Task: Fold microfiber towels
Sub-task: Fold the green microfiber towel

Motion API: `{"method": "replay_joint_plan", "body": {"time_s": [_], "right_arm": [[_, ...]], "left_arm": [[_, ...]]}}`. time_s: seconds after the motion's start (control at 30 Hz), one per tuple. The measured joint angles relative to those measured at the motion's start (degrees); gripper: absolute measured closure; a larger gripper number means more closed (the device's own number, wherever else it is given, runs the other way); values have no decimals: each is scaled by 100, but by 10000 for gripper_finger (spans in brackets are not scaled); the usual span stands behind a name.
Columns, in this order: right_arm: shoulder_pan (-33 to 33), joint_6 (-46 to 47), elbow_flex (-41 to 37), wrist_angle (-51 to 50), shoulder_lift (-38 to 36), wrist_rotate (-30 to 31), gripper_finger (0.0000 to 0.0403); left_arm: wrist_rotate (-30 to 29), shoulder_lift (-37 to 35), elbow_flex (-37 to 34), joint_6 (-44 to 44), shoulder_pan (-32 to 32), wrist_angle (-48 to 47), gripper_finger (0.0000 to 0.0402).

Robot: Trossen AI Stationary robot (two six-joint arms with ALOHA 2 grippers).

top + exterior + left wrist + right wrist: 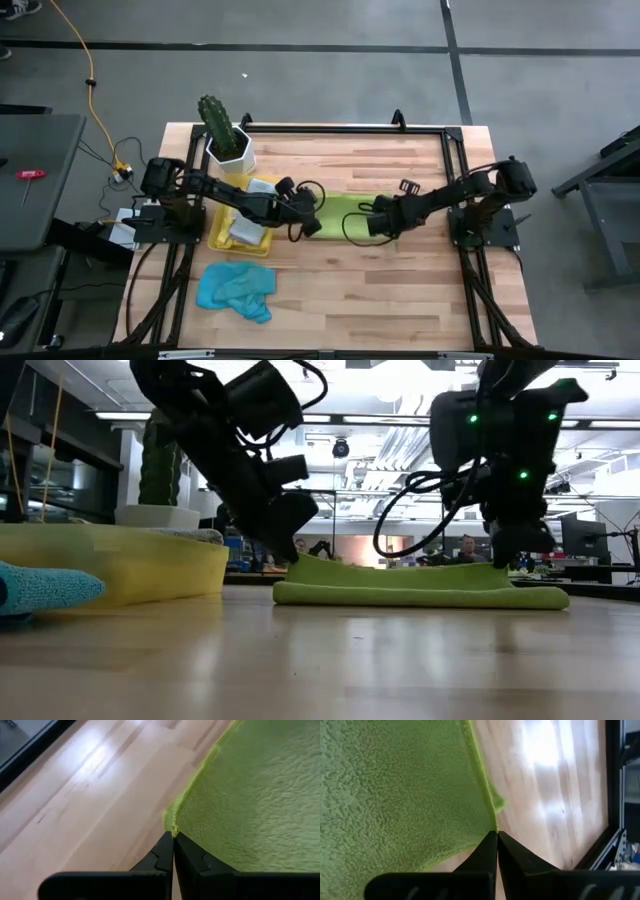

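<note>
Near the table's (400, 280) left edge, yellow tray (222, 238) held folded cloths (248, 228), both grippers (312, 222) (362, 224) pinching lime towel's (335, 212) corners mid-table.

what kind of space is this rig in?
Likely a robotics lab or workshop: wood table on a bare concrete floor, ceiling strip lights, and desks with monitors behind.
</note>
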Motion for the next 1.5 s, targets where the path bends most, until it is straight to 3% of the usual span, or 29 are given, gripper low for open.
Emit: {"method": "replay_joint_plan", "body": {"time_s": [0.7,0.8,1.0,1.13,1.3,1.4,1.5], "right_arm": [[-238,39,4,239,-1,-113,399],[-238,-50,4,232,-1,-83,375],[-168,-414,4,-61,-273,195,284],[160,-535,4,-7,-865,122,241],[777,-136,4,369,-1720,-117,227],[1161,9,5,599,-2026,-282,226],[1475,129,7,665,-2110,-270,226]], "left_arm": [[96,2,0,86,112,26,370],[12,2,0,263,142,24,352],[33,-189,0,731,152,-308,299],[1221,-510,0,1113,71,-468,267],[2865,-619,-264,1755,-174,516,244],[3021,-619,-451,1895,-291,736,241],[2773,-619,-610,1862,-322,685,242]]}}
